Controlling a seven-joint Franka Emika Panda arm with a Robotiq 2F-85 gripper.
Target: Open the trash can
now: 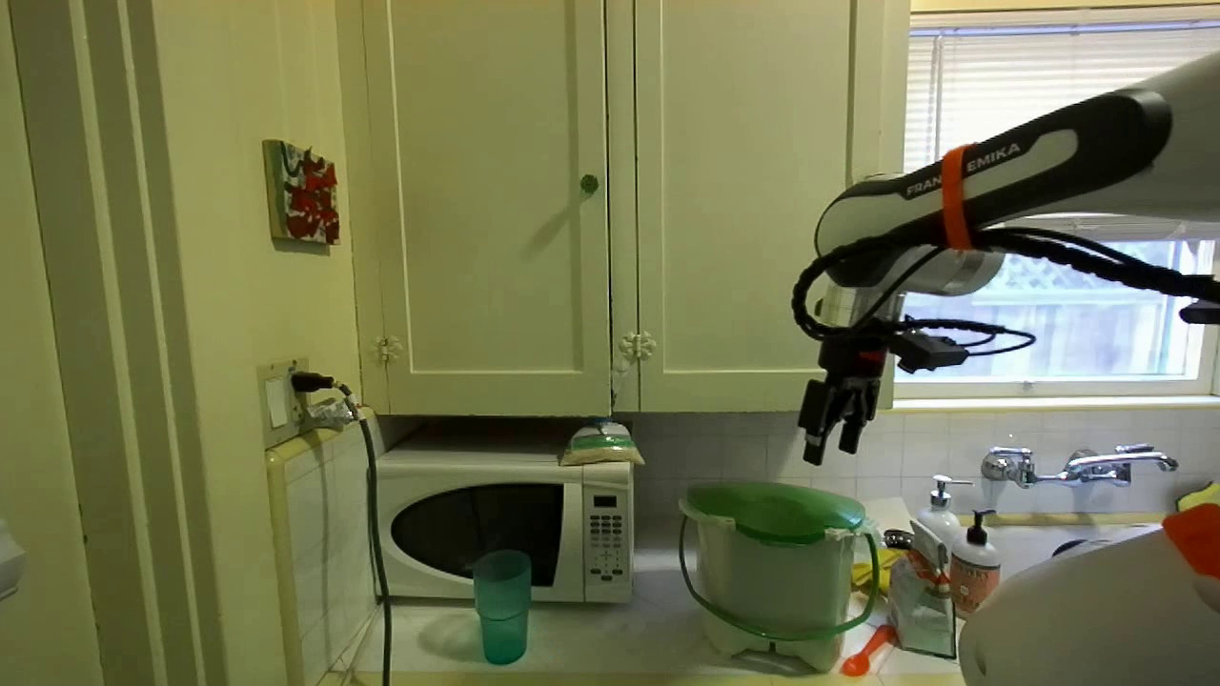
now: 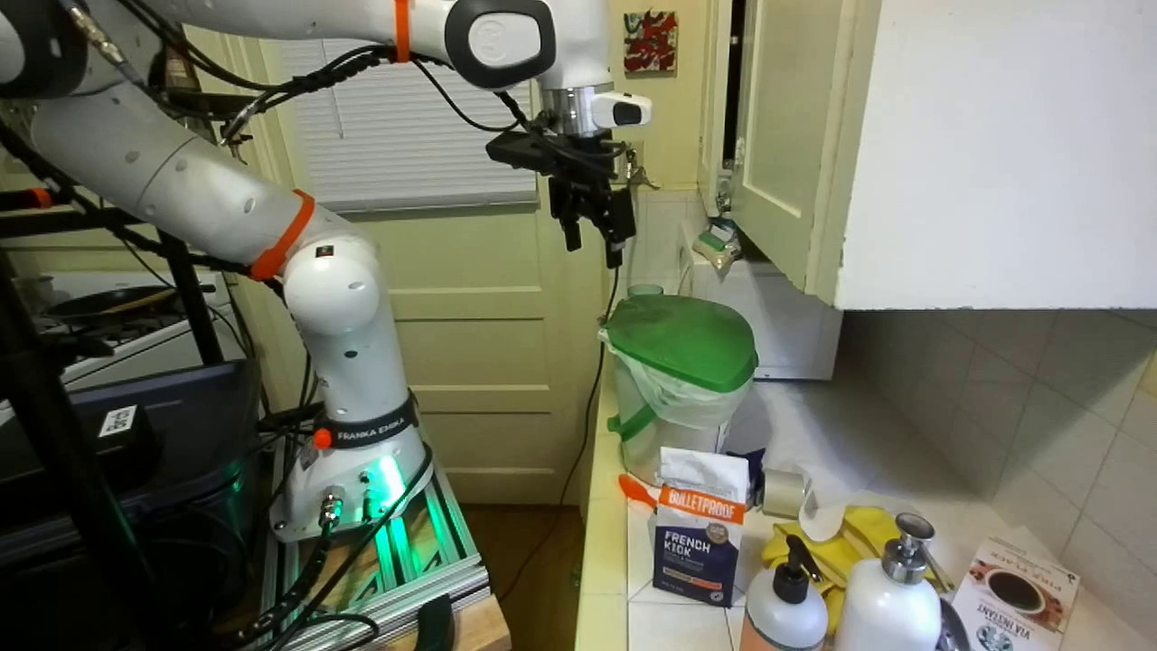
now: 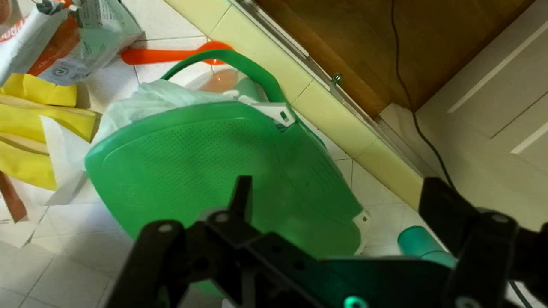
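Note:
The trash can (image 1: pixel 777 581) stands upright on the counter, a pale bin with a green lid (image 1: pixel 772 510) lying closed on top. A white liner (image 2: pixel 696 407) hangs out under the lid's rim, and a green carrying handle (image 1: pixel 762 632) droops across the front. Over the lid, with a gap of air beneath, hangs my gripper (image 1: pixel 831 448), pointing down. From an exterior view the gripper (image 2: pixel 594 244) sits above the lid's door-side edge. The fingers stand wide apart in the wrist view, nothing between them, with the lid (image 3: pixel 205 149) below. The bin's body is mostly hidden there.
A white microwave (image 1: pixel 515 524) and a teal cup (image 1: pixel 502 610) share the counter. Close to the bin lie an orange spoon (image 2: pixel 637 490), a coffee bag (image 2: pixel 696 533) and yellow gloves (image 2: pixel 859 538). Soap bottles (image 2: pixel 890 597) stand nearby. Wall cabinets (image 1: pixel 743 191) overhang the counter.

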